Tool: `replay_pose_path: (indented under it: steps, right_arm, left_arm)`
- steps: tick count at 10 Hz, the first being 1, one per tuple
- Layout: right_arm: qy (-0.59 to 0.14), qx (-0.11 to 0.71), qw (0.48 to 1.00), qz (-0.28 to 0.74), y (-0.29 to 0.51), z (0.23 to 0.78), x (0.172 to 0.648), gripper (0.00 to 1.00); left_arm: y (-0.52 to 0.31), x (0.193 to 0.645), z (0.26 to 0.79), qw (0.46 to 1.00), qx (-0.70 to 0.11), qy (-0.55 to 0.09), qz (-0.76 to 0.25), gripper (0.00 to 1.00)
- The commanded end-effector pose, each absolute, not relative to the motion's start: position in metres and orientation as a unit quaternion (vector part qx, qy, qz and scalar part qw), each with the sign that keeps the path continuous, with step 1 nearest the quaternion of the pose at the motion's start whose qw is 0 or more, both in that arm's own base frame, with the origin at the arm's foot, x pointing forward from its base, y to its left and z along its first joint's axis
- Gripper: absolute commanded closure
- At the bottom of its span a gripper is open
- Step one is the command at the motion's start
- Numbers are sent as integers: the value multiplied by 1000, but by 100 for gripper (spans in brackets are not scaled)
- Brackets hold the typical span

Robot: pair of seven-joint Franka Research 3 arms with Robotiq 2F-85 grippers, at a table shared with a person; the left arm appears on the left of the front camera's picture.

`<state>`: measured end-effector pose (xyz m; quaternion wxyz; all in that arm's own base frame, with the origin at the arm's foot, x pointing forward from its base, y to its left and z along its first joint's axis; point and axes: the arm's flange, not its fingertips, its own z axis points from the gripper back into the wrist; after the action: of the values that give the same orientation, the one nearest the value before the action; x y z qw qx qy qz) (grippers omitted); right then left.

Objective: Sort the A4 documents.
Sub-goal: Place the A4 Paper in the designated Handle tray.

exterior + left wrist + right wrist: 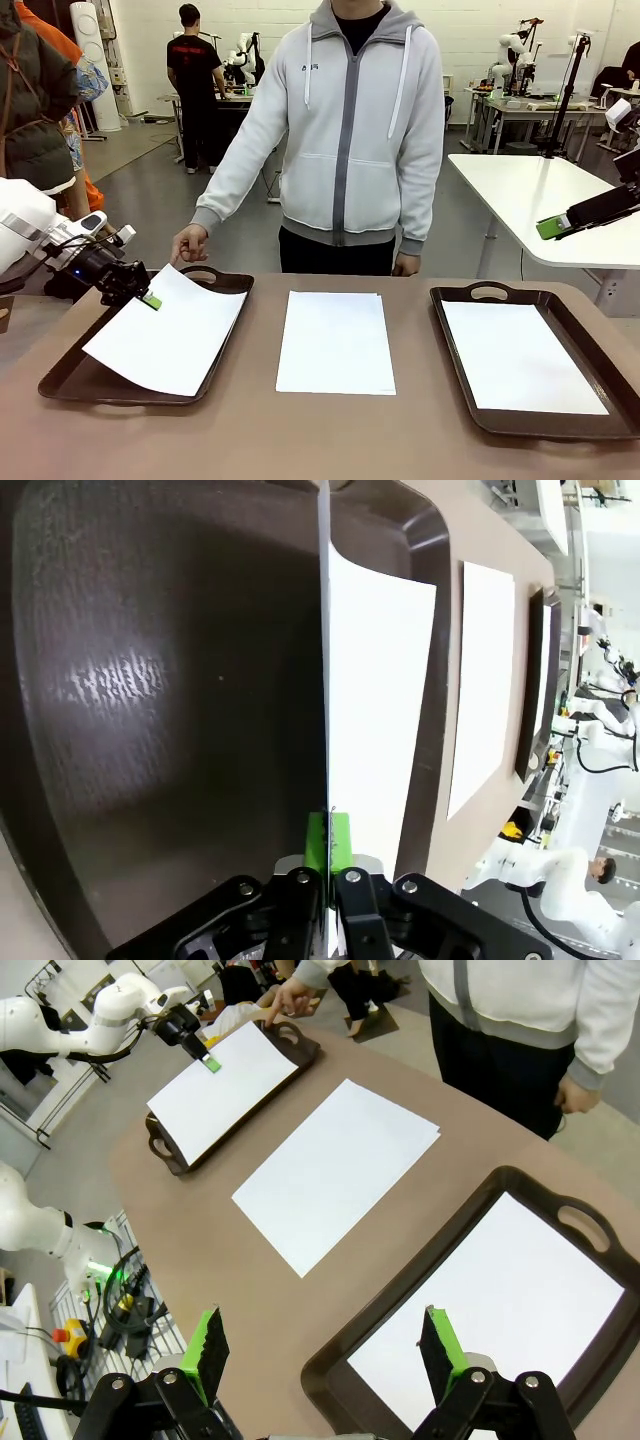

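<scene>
Over the dark brown handled tray (60, 385) at nine o'clock, my left gripper (150, 299) pinches a thin white A4 paper sheet (170, 335), which spreads toward four o'clock from it; my right gripper (323, 1325) stands spread.

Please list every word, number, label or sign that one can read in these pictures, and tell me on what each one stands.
No text can be read.
left A4 document: blank.
middle A4 document: blank.
right A4 document: blank.
small chest mark on the person's hoodie: too small to read.
</scene>
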<state>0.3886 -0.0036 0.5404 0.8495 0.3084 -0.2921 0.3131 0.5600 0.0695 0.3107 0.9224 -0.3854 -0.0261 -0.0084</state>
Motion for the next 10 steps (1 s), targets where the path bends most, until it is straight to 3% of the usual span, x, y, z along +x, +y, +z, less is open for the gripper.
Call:
replay_pose_path:
  steps: [1,5,10]
  right_arm:
    - [-292,309,848,316,-3,540,388,0]
    - [-292,309,848,316,-3,540,388,0]
    - [-292,309,848,316,-3,540,388,0]
  left_arm:
    - [72,566,312,927,-373,-28,10,99]
    - [80,561,310,950,-311,-10,27,99]
    - [75,560,306,952,-304,-19,44,99]
